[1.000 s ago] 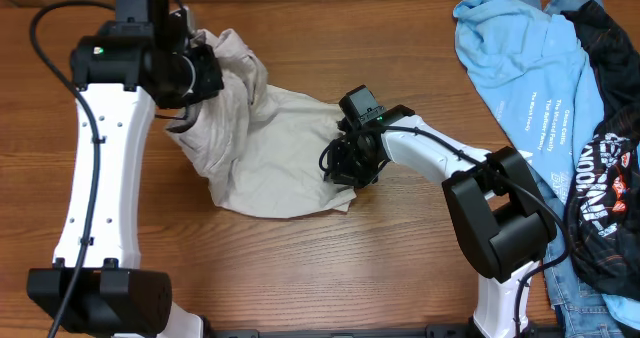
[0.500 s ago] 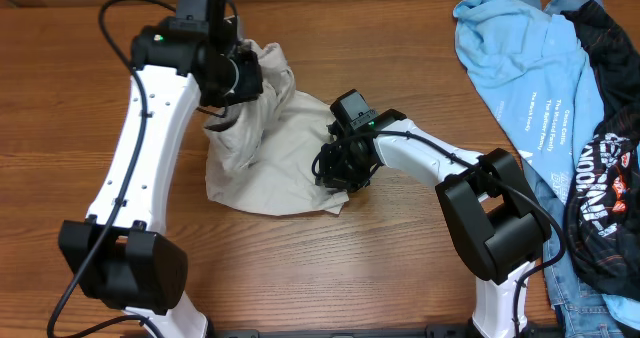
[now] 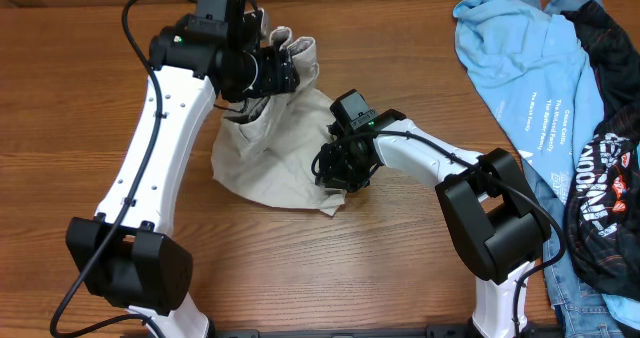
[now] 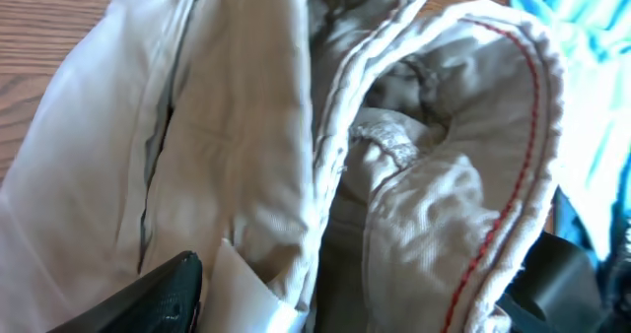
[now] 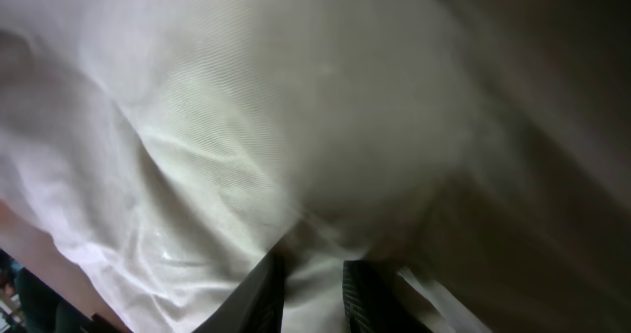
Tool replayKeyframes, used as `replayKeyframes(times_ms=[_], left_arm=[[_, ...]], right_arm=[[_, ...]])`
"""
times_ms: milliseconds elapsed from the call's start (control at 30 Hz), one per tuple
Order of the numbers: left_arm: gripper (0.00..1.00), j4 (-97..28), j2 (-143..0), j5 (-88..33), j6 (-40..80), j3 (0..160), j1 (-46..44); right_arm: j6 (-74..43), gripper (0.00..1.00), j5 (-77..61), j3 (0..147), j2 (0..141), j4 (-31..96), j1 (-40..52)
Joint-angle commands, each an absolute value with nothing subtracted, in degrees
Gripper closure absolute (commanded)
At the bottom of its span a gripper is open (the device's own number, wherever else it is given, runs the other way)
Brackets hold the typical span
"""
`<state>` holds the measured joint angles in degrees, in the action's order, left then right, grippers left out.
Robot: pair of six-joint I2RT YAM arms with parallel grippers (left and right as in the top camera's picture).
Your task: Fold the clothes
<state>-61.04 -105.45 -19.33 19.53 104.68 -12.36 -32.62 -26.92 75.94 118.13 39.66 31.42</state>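
Releasing one end of the shorts (image 3: 270, 153) raised over mid-table, left gripper (image 3: 285, 66) is loosening on bunched cloth; right gripper (image 3: 335, 168) grasps the opposite edge, low. Recommend laying that end across evenly, cloth taut, avoiding creases

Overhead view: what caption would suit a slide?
Left gripper releases beige shorts; right gripper grips them at the table.

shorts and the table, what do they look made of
The shorts look like woven cotton twill in matte beige: a fine ribbed weave, soft creases and thick stitched hems, one with red thread. The table looks like wood or a wood-grain laminate with a low sheen. Grain streaks show, but the pictures cannot settle which.
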Motion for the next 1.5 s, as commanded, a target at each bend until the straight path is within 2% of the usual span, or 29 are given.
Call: replayKeyframes(times_ms=[0,400,600,800,933,967,1033,1067,1133,1167,1200,1267,1333,1367,1400,1467], left_arm=[[0.24,-59.7,-105.2,-29.2,17.3,108.5,-11.6],[0.24,-61.4,-105.2,-29.2,16.2,108.7,-11.7],[0.13,-65.0,-105.2,-23.0,15.7,108.6,-11.7],[0.14,-65.8,-105.3,-22.9,12.2,108.4,-12.5],[0.36,-65.8,-105.4,-21.2,11.6,108.4,-13.2],[0.47,-65.8,-105.5,-20.6,11.6,108.4,-13.4],[0.94,-65.8,-105.7,-19.9,11.5,108.4,-13.8],[0.96,-65.7,-105.8,-19.8,11.5,108.4,-13.9],[0.96,-65.7,-105.8,-19.3,11.5,108.4,-14.3],[0.76,-65.7,-105.9,-19.1,11.5,108.4,-14.6],[0.43,-65.6,-105.9,-19.1,11.5,108.4,-14.7],[0.27,-65.5,-106.1,-19.1,11.2,108.4,-15.0],[0.03,-65.6,-106.3,-19.0,10.2,108.4,-15.4],[0.0,-65.6,-106.4,-19.0,10.2,108.4,-15.5],[0.06,-65.6,-106.5,-19.1,10.2,108.4,-15.6],[0.39,-65.6,-106.6,-19.0,8.9,108.4,-15.8]], right_arm=[[-32.9,0.76,-26.6,74.9,120.4,39.9,32.1],[-32.9,0.76,-26.5,74.9,120.4,39.9,32.1],[-32.9,0.76,-26.5,74.9,120.4,39.9,32.1],[-33.1,0.76,-26.5,74.9,120.4,39.5,32.1],[-33.1,0.76,-26.5,74.9,120.4,39.6,32.1],[-33.1,0.76,-26.5,74.9,120.4,39.5,32.1],[-33.1,0.76,-26.5,74.9,120.4,39.5,32.1],[-33.1,0.76,-26.5,74.9,120.4,39.5,32.1],[-33.1,0.76,-26.5,74.9,120.4,39.5,32.1],[-33.1,0.76,-26.5,74.9,120.4,39.5,32.1],[-33.1,0.76,-26.5,74.9,120.4,39.5,32.1],[-33.1,0.76,-26.5,74.9,120.4,39.5,32.1],[-33.1,0.76,-26.5,74.9,120.4,39.5,32.1],[-33.1,0.76,-26.5,74.9,120.4,39.5,32.1],[-33.1,0.76,-26.5,74.9,120.4,39.5,32.1],[-33.1,0.76,-26.5,74.9,120.4,39.5,32.1]])
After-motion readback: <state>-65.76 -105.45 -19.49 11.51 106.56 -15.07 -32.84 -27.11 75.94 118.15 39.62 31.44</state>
